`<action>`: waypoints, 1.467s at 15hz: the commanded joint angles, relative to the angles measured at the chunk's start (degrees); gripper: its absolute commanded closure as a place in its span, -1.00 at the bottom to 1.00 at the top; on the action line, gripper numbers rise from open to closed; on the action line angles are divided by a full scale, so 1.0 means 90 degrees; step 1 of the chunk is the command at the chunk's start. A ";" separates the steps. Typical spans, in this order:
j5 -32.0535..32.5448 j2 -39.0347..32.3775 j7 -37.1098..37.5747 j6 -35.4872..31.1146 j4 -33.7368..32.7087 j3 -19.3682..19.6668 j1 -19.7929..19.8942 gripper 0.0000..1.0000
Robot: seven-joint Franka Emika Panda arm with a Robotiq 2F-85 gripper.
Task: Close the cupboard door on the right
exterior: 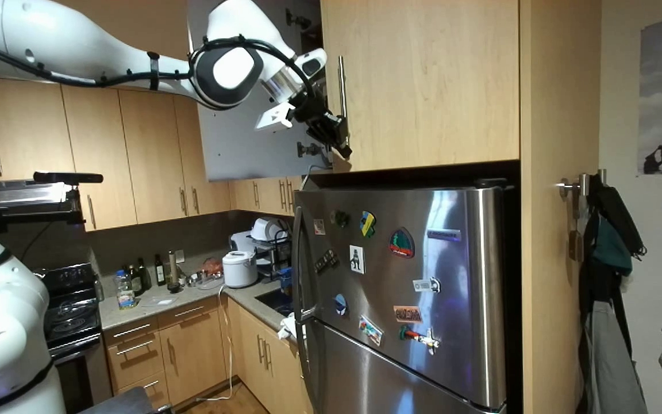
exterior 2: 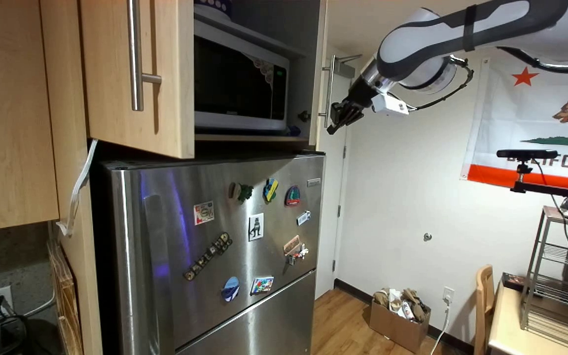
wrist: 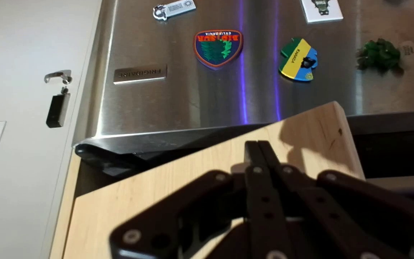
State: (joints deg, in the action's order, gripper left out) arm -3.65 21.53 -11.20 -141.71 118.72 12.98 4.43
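Observation:
The right cupboard door is light wood and hangs above the fridge. In an exterior view it shows nearly edge-on, standing partly open. Its metal bar handle is near its free edge. In the wrist view the door lies at an angle to the fridge's top edge. My gripper is at the lower free corner of the door, by the handle's lower end. It also shows beside the handle in an exterior view. In the wrist view its fingertips are together with nothing between them. Contact with the door cannot be told.
The left cupboard door stands open; its grey inner side faces an exterior view. A microwave sits inside the cupboard. The steel fridge with magnets stands below. A wooden side panel is right of the door.

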 commanded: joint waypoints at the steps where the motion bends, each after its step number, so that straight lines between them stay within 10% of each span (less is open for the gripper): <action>1: -0.0386 -0.0155 -0.0526 0.0255 -0.0347 0.0154 -0.0222 0.92; 22: -0.0739 -0.0660 -0.0953 0.0834 -0.1220 0.0224 -0.0240 0.92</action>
State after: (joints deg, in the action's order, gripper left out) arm -10.96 18.96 -21.71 -138.86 113.20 15.33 1.40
